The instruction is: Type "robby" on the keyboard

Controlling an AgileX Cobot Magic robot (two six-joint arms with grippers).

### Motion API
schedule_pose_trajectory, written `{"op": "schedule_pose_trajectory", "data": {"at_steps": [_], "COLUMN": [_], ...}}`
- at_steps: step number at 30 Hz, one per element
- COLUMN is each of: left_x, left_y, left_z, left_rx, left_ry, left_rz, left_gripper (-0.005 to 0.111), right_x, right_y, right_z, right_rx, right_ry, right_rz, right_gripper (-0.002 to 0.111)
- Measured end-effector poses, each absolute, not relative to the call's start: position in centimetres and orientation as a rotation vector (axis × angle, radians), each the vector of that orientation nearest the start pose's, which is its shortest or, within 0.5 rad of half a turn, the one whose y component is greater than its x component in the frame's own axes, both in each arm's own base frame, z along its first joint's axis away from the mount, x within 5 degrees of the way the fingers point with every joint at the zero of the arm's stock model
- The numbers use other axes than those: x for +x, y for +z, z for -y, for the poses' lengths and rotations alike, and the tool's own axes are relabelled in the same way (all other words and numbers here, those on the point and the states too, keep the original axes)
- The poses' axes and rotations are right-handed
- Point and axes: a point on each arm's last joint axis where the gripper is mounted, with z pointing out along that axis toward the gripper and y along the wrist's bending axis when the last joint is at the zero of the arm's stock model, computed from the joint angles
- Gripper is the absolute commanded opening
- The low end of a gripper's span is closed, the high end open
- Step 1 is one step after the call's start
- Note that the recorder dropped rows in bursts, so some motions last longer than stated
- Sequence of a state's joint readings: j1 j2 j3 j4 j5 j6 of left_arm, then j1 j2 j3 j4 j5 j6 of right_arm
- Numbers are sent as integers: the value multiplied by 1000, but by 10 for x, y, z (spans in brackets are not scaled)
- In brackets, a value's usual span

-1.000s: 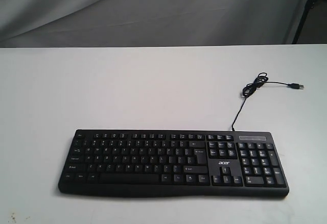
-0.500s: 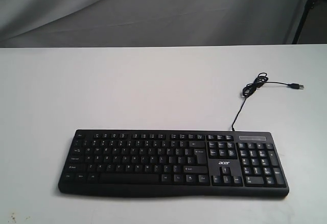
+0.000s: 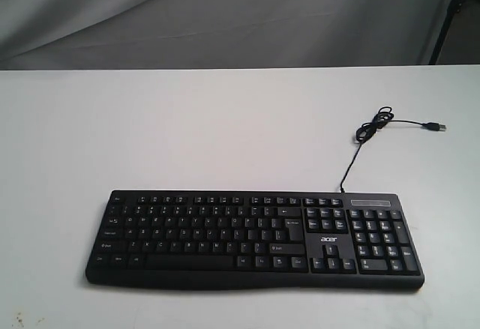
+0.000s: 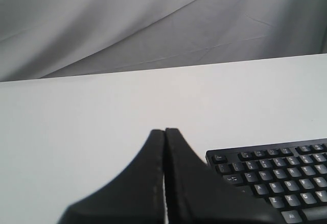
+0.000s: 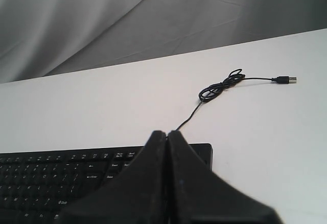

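The black keyboard (image 3: pixel 253 240) with white legends and an acer logo lies on the white table near its front edge. Neither arm shows in the exterior view. In the left wrist view my left gripper (image 4: pixel 164 130) is shut and empty, its two black fingers pressed together, held above and short of the keyboard's (image 4: pixel 276 175) Esc corner. In the right wrist view my right gripper (image 5: pixel 166 132) is shut and empty, over the keyboard's (image 5: pixel 66 175) number-pad end, which its fingers partly hide.
The keyboard's thin black USB cable (image 3: pixel 373 127) runs back from its rear edge, loops, and ends in a plug (image 3: pixel 434 127) at the right; the cable (image 5: pixel 220 88) also shows in the right wrist view. Grey cloth (image 3: pixel 225 14) hangs behind the white table (image 3: pixel 187 127).
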State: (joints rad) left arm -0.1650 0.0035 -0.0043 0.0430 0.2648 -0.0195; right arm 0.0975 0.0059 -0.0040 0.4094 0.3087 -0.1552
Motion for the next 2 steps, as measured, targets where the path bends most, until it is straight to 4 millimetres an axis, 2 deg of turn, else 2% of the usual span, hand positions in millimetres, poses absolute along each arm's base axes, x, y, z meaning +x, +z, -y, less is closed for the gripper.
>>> {"op": "schedule_pose_trajectory", "data": {"at_steps": [2], "left_x": [55], "left_y": [190], "left_z": [8], "left_rx": [155], "left_ry": [-95], "left_rz": [-1741], "left_gripper": [0], "right_x": [53], "right_y": [189], "right_z": [-16], "right_rx": [34], "right_ry": [347], "right_rz": [-1781], "right_gripper": [0]}}
